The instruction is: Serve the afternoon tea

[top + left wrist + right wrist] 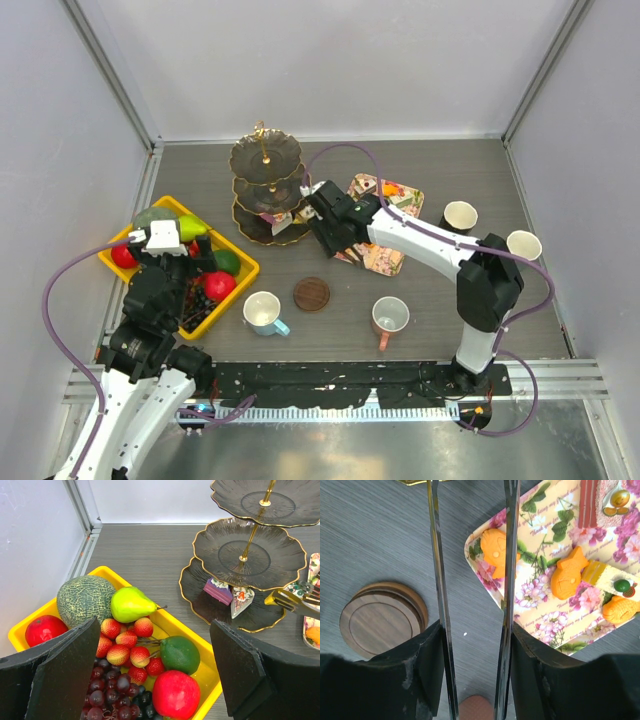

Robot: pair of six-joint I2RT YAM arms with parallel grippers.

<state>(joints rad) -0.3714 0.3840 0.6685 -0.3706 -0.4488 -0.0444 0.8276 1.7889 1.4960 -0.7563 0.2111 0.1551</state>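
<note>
The dark three-tier stand [266, 185] with a gold handle stands at the back; in the left wrist view [250, 555] its bottom tier holds a purple cake slice [217, 591] and a white wedge [241, 600]. My right gripper [335, 222] is shut on metal tongs [440, 605]. The tong tips [295, 600] reach the bottom tier's right edge, with a small yellow piece beside them; I cannot tell if it is held. The floral tray [540, 615] holds orange fish pastries [495, 552] and a cake slice [607, 577]. My left gripper [155, 627] is open and empty above the fruit.
A yellow crate [240, 275] of fruit sits at the left under my left gripper. A white mug [262, 311], a wooden coaster [311, 293] and a pinkish mug [390, 317] stand in front. Two cream mugs [523, 244] stand at the right.
</note>
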